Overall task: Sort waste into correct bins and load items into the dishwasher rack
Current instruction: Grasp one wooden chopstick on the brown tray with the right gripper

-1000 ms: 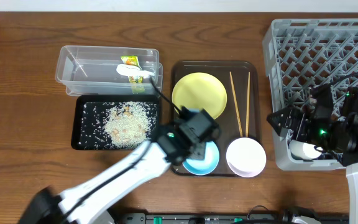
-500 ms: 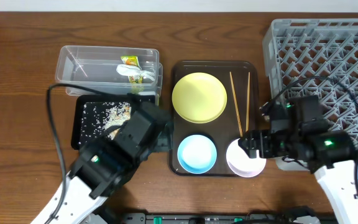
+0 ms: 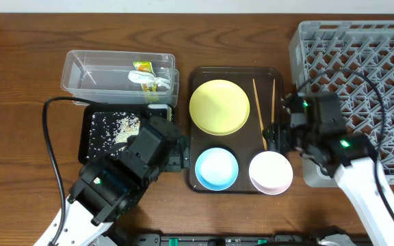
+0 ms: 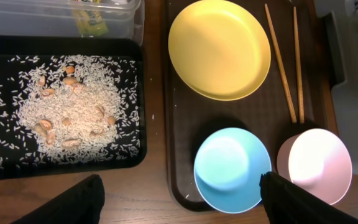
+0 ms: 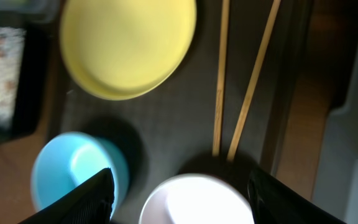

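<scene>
The yellow plate (image 3: 219, 106), light blue bowl (image 3: 217, 169), pinkish-white bowl (image 3: 271, 172) and two chopsticks (image 3: 258, 113) lie on the brown serving tray (image 3: 234, 72). The grey rack (image 3: 361, 61) stands at the right. The clear tub (image 3: 94, 78) holds the snack wrapper (image 3: 143, 67) and white scrap (image 3: 152, 82). The black tray (image 3: 91, 147) holds rice (image 3: 125, 126). My left gripper (image 3: 176, 154) is open and empty, left of the blue bowl (image 4: 232, 168). My right gripper (image 3: 276, 137) is open and empty above the pinkish-white bowl (image 5: 194, 199), near the chopstick ends (image 5: 219, 74). The white cup is hidden.
The brown tray's raised rim (image 4: 185, 143) lies between my left gripper (image 4: 179, 202) and the blue bowl. The rack's near-left corner (image 3: 306, 174) is close to my right arm. Bare wooden table (image 3: 19, 102) lies left of the bins.
My left arm drew back left from the blue bowl to beside the black tray. My right arm swung left from the rack to over the pinkish-white bowl and chopsticks.
</scene>
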`<state>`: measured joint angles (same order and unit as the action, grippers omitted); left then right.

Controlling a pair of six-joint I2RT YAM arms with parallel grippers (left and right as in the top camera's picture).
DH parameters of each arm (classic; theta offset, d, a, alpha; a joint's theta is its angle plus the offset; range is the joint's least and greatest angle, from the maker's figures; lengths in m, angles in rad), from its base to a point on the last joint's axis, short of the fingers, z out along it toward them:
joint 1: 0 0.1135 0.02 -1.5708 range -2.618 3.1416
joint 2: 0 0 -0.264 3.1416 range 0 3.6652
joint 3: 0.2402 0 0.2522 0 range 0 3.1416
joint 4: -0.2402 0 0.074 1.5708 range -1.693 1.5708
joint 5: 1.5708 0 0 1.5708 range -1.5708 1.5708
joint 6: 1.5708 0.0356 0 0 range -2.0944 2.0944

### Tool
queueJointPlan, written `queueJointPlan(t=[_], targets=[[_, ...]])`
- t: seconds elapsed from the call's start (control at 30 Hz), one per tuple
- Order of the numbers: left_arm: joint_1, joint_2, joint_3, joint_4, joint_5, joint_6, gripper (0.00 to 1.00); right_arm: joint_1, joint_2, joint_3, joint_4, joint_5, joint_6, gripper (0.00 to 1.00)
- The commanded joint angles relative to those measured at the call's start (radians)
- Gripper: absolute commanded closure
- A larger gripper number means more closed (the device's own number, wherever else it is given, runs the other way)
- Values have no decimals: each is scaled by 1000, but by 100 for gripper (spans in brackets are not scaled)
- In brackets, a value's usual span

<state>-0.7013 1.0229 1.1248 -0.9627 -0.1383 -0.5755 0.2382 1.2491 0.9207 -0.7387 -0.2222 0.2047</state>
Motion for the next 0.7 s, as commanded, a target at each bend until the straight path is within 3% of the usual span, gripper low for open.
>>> queueJointPlan(t=[0.0,0.33,0.6,0.67], targets=[[5,-5,11,-2,-16,6,16,14,129,37,43,40,4,33],[5,-5,11,-2,-16,6,11,36,459,101,234,121,0,35],[5,-5,11,-2,-16,6,10,65,572,101,307,127,0,53],[5,-5,11,-2,-16,6,10,70,586,101,314,154,2,44]])
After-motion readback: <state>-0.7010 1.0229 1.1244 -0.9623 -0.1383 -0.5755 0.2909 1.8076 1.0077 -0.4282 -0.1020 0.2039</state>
